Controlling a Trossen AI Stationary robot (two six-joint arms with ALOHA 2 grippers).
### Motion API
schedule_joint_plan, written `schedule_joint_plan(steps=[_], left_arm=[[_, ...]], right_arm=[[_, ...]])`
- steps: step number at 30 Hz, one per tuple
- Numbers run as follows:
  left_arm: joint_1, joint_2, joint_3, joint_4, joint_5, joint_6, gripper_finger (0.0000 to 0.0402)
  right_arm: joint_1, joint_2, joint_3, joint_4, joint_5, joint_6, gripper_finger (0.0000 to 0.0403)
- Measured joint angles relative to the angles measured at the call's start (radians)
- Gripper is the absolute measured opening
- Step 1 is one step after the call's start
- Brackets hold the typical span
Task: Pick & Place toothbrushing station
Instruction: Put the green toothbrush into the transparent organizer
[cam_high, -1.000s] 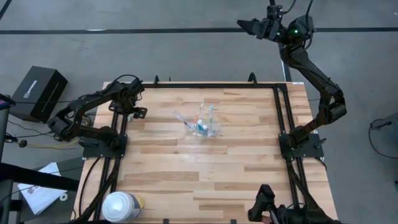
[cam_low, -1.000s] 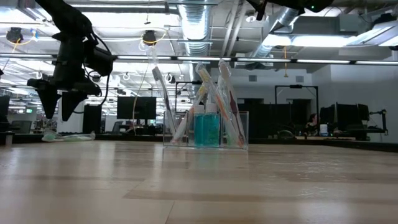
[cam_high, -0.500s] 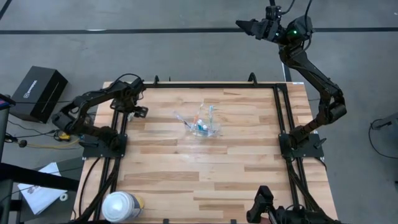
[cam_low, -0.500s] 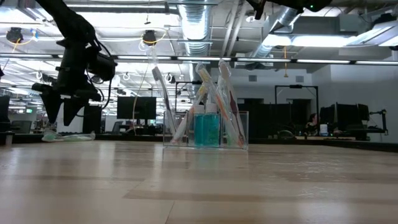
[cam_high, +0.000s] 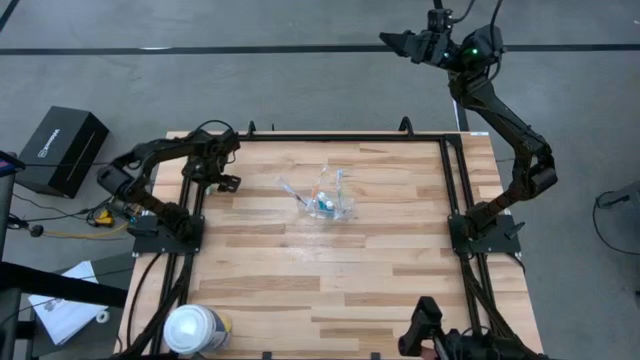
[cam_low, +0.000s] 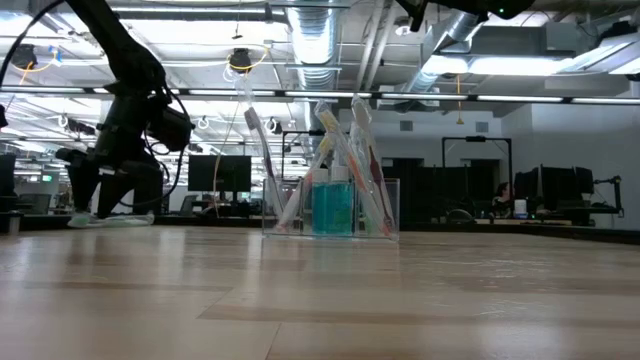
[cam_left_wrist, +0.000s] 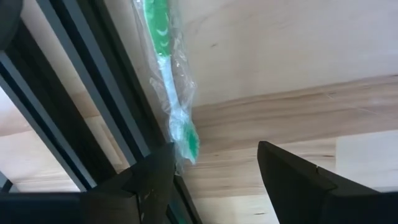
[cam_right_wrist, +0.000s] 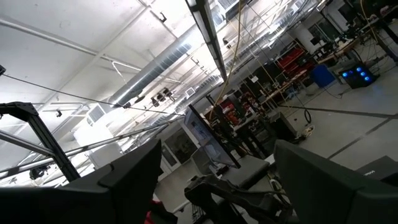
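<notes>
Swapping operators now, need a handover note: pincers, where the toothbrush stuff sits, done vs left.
Left pincer: open, low at the table's left edge, over a wrapped green toothbrush lying beside the frame rail; nothing gripped.
Right pincer: open, raised beyond the far edge, idle.
Clear cup: upright at table centre, holding several toothbrushes and a blue bottle.
Done: those brushes are in the cup.
Left: probably grasp the green one and put it in the cup.

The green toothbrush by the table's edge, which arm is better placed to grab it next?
Left. The left claw hangs open just over the wrapped green toothbrush by the table's left rail. The right claw is raised beyond the table's far edge, far from it.
</notes>
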Motion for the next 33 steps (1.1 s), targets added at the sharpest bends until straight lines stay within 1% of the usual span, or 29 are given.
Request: schedule_joint_plan(steps=[6,10,18,21,26,29,33], left_arm=[[0.000,0.004,0.000,0.005,-0.007,0.000,0.0219],[0.000,0.004,0.000,0.007,-0.017,0.000,0.0200],[0.000,0.004,-0.002,0.020,-0.048,0.002,0.0132],[0.000,0.004,-0.029,0.038,-0.046,0.002,0.0107],[0.018,0.004,-0.083,0.070,-0.011,-0.020,0.0074],[0.024,0.004,-0.091,0.075,0.003,-0.024,0.0054],[0.025,0.004,-0.092,0.081,0.033,-0.012,0.0013]], right_arm=[[-0.007,0.000,0.000,-0.006,-0.006,0.000,0.0301],[-0.008,0.000,0.000,-0.023,-0.020,-0.015,0.0301],[-0.007,0.000,0.000,-0.030,-0.027,-0.019,0.0301],[-0.007,0.000,0.000,-0.030,-0.031,-0.018,0.0301],[-0.007,0.000,0.000,-0.038,-0.052,-0.011,0.0301],[-0.007,0.000,0.000,-0.040,-0.053,-0.011,0.0301],[-0.007,0.000,0.000,-0.044,-0.052,-0.011,0.0301]])
